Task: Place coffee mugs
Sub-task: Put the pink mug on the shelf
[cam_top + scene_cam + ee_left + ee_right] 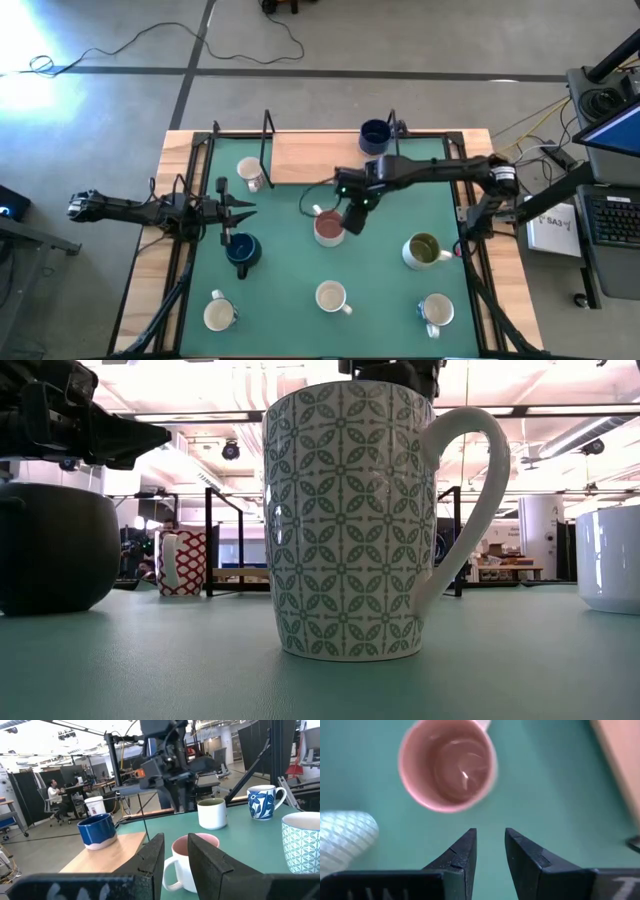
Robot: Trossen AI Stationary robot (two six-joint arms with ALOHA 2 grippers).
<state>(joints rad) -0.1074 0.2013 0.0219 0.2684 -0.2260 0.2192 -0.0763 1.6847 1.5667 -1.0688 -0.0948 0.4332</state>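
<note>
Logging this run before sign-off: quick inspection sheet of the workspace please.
Surface: green mat, wooden board at its far edge.
Job's things: eight mugs; dark blue mug on the board, pink-inside mug mid-mat, olive-inside mug toward the right, another dark blue mug on the left, four pale mugs elsewhere on the mat.
Clutter: nothing seen.
Grippers: right gripper over the mat beside the pink-inside mug, fingers slightly apart, empty; left gripper near the left dark blue mug, empty.
Cables: black cable on the floor.
Surroundings: seated person in the room behind.
</note>
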